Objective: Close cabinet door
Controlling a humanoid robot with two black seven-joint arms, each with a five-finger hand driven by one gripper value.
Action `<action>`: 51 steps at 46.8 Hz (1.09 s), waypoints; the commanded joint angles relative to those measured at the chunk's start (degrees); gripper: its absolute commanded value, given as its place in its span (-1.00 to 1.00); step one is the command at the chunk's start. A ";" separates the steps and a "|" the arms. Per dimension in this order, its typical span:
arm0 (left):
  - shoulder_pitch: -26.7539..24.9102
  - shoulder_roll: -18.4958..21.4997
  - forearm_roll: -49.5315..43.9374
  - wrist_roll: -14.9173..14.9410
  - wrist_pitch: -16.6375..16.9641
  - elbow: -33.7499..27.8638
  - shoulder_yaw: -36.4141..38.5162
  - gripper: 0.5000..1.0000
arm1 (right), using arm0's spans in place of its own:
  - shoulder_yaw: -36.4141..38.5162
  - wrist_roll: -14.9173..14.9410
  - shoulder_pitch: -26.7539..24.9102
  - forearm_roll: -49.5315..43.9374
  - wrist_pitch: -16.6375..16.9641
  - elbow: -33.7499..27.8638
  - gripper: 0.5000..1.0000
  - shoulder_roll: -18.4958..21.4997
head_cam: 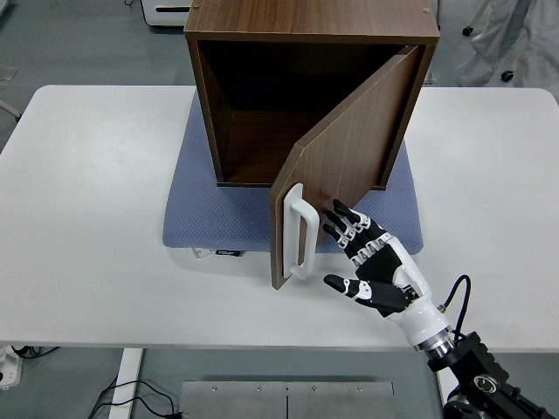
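A dark wooden cabinet stands on a blue mat at the table's back middle, its front open and its inside empty. Its door, hinged on the right, stands at an angle across the opening, with a white handle near its free edge. My right hand comes in from the lower right. Its fingers are spread flat and touch the door's outer face just right of the handle, holding nothing. The thumb points left below the door. My left arm does not show.
The blue mat lies under the cabinet on the white table. A person in light clothing stands at the top right, beyond the table. A cable runs from my right wrist near the table's front edge.
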 commanded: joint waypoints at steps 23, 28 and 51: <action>0.04 0.00 0.00 0.00 0.00 0.00 0.00 1.00 | -3.95 -0.28 5.47 -0.09 -2.06 -4.25 1.00 3.64; 0.04 0.00 0.00 0.00 0.00 0.00 0.00 1.00 | -4.13 -0.37 6.69 0.18 -2.41 -5.66 1.00 4.35; 0.04 0.00 0.00 0.00 0.00 0.00 0.00 1.00 | -4.22 -0.99 11.88 2.81 -6.81 -10.67 1.00 6.28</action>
